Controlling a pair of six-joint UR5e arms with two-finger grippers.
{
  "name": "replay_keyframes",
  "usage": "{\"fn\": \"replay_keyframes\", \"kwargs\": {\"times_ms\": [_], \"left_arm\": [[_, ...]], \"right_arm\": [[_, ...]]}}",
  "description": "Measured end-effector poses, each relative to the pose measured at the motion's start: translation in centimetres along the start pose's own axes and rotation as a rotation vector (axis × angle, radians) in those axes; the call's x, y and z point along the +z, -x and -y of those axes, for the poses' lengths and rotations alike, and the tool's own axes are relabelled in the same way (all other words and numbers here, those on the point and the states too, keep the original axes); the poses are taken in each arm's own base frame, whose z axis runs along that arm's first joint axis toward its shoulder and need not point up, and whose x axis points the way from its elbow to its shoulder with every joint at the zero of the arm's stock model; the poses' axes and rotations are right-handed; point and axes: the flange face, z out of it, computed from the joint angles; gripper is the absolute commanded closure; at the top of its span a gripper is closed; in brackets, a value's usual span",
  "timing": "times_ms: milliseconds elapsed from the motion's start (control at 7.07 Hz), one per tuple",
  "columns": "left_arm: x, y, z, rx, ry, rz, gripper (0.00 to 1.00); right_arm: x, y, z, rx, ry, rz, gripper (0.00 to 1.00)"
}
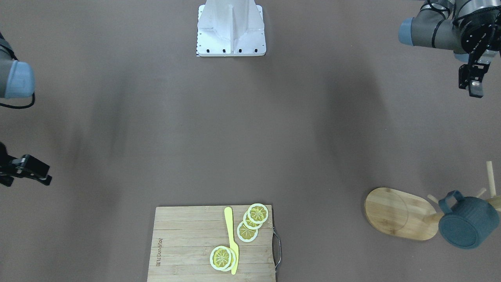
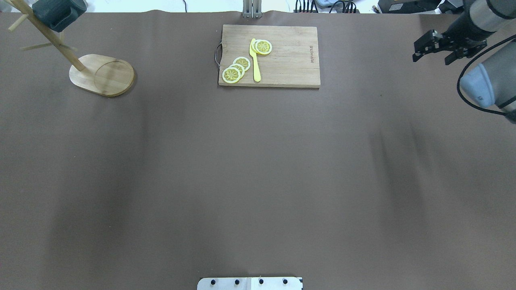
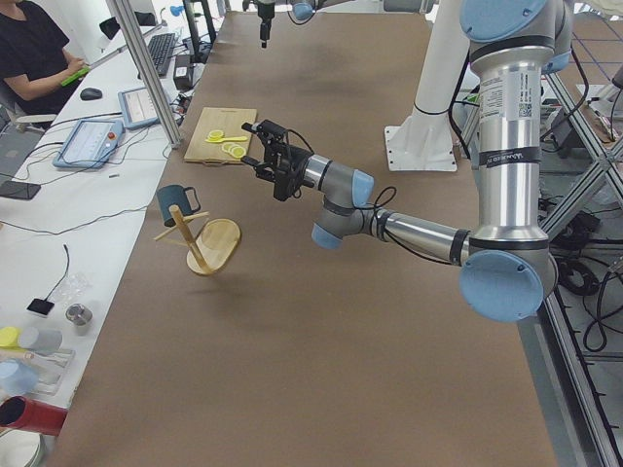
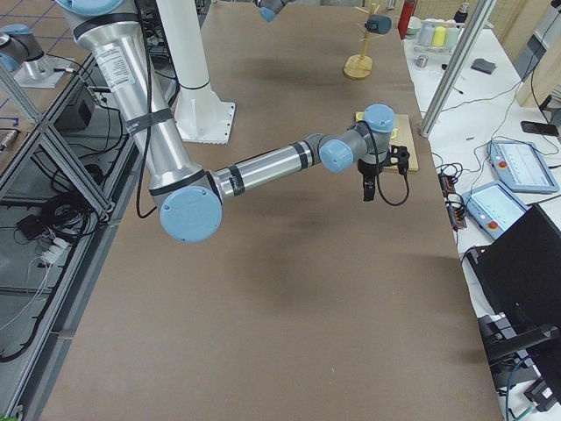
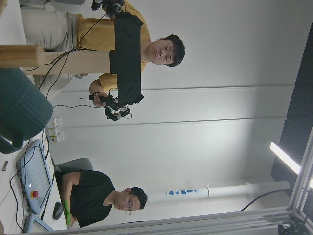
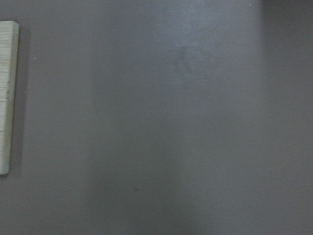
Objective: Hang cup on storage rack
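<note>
The dark blue-grey cup (image 1: pixel 467 221) sits upside down over a peg of the wooden storage rack (image 1: pixel 399 213), at the table's far-left corner in the overhead view, where the cup (image 2: pixel 58 12) and the rack base (image 2: pixel 102 74) both show. My left gripper (image 1: pixel 471 87) is open and empty, raised and well back from the rack; it also shows in the exterior left view (image 3: pixel 261 148). Its wrist view shows the cup's side (image 5: pixel 19 112) and a peg (image 5: pixel 22 55). My right gripper (image 2: pixel 437 47) is open and empty at the far right.
A wooden cutting board (image 2: pixel 282 60) with lemon slices (image 2: pixel 236 68) and a yellow knife (image 2: pixel 254 60) lies at the table's far middle. The robot's white base (image 1: pixel 231 31) stands at the near edge. Operators sit beyond the far edge.
</note>
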Motion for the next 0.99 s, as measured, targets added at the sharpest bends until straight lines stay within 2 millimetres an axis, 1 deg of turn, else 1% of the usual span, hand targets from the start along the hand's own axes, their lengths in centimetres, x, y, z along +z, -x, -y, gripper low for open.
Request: {"fn": "replay_keyframes", "kwargs": {"times_ms": [141,283,424,566,707,848,990], "left_arm": [[0.0,-0.7,1.3,0.136,-0.031,-0.006,0.02],[0.0,-1.3,2.9,0.282,-0.067,-0.008,0.02],[0.2,-1.7,4.6,0.426,-0.108,0.001,0.02],[0.7,-2.4,6.4,0.552,-0.157,0.031,0.02],[1.4,-3.0,8.3,0.685,-0.208,0.088,0.02],[2.0,-3.5,10.1,0.83,-0.247,0.164,0.02],[2.5,-3.7,11.6,0.959,-0.263,0.252,0.02]], "right_arm": [[0.2,-5.3,0.1,-0.001,0.009,-0.032,0.01],[0.8,-10.7,0.1,-0.019,0.029,-0.064,0.0],[1.4,-15.7,0.0,-0.052,0.055,-0.089,0.0],[1.9,-19.6,-0.2,-0.08,0.077,-0.108,0.0],[2.4,-22.4,-0.6,-0.093,0.1,-0.126,0.0],[2.7,-23.9,-1.1,-0.092,0.12,-0.136,0.0],[2.8,-24.8,-1.5,-0.09,0.13,-0.14,0.0]]}}
